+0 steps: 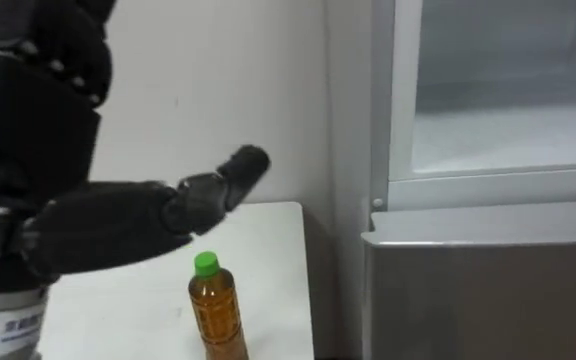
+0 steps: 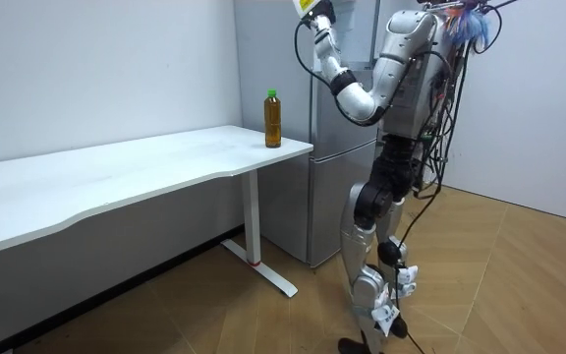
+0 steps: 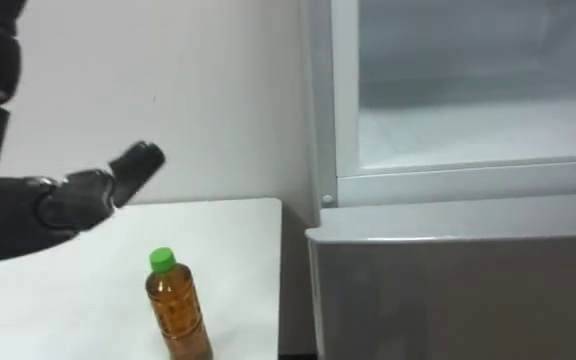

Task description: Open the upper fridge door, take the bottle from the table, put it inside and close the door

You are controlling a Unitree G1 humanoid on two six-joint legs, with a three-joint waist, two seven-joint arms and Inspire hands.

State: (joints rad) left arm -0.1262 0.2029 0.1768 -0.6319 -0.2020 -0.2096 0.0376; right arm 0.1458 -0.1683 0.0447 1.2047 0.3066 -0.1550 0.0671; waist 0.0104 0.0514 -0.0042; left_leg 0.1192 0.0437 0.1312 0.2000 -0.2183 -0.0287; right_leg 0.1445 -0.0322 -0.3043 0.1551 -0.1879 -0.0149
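A bottle (image 1: 216,310) of brown drink with a green cap stands upright on the white table (image 1: 118,315), near the corner closest to the fridge; the room view shows the bottle (image 2: 273,118) there too. My left hand (image 1: 98,225) is raised in front of my head, above and to the left of the bottle and well apart from it. Its thumb sticks out to the right and it holds nothing. The upper fridge compartment (image 1: 508,130) stands open to the right, showing a bare white inside. In the room view I stand facing the fridge (image 2: 327,197).
The closed grey lower fridge door (image 1: 488,290) sits under the open compartment, right beside the table's end. A white wall runs behind the table. The long table (image 2: 145,177) stretches away to the room view's left over wooden floor.
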